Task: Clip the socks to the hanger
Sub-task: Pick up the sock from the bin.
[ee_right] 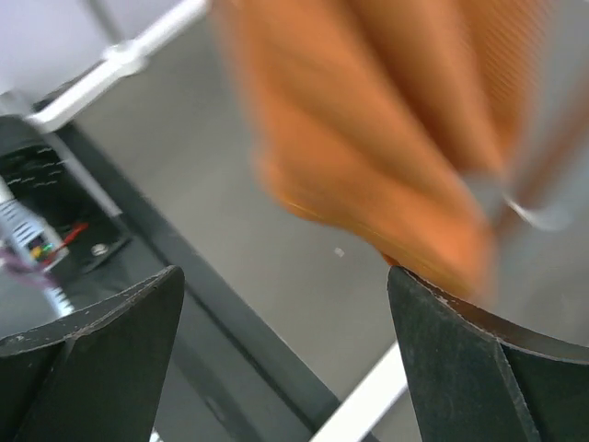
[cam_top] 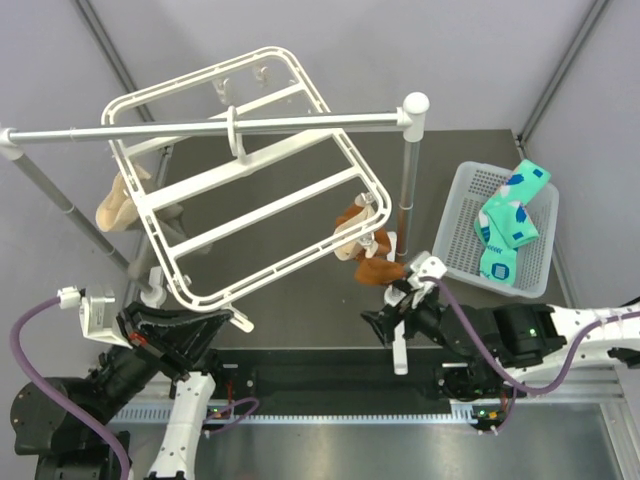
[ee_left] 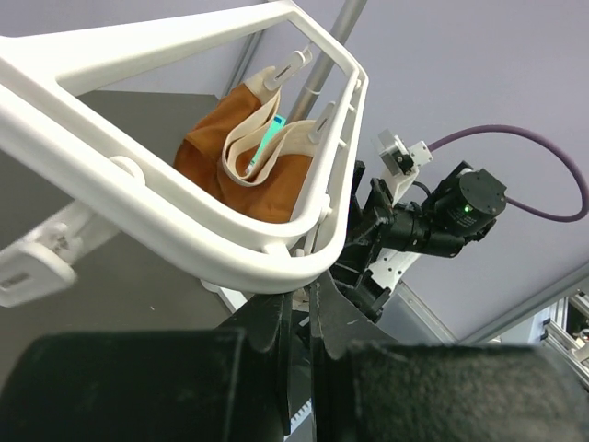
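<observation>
Neither of the teal-green fabric socks with blue and white patches (cam_top: pixel 510 215) is clipped yet. Both lie overlapped in a white perforated basket (cam_top: pixel 460 230), well right of the large white plastic rectangular hanger (cam_top: pixel 240 168), with their long axes slanting from far right toward its near side. A plain orange sock (cam_top: pixel 375 262) already hangs at its right corner. The left gripper (ee_left: pixel 302 299) is pinched closed at the hanger's near corner. The right gripper (ee_right: pixel 285 276) gapes wide and empty beside the orange sock.

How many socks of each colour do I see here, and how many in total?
Teal socks: 2
Orange sock: 1
Beige sock: 1
Total: 4
</observation>
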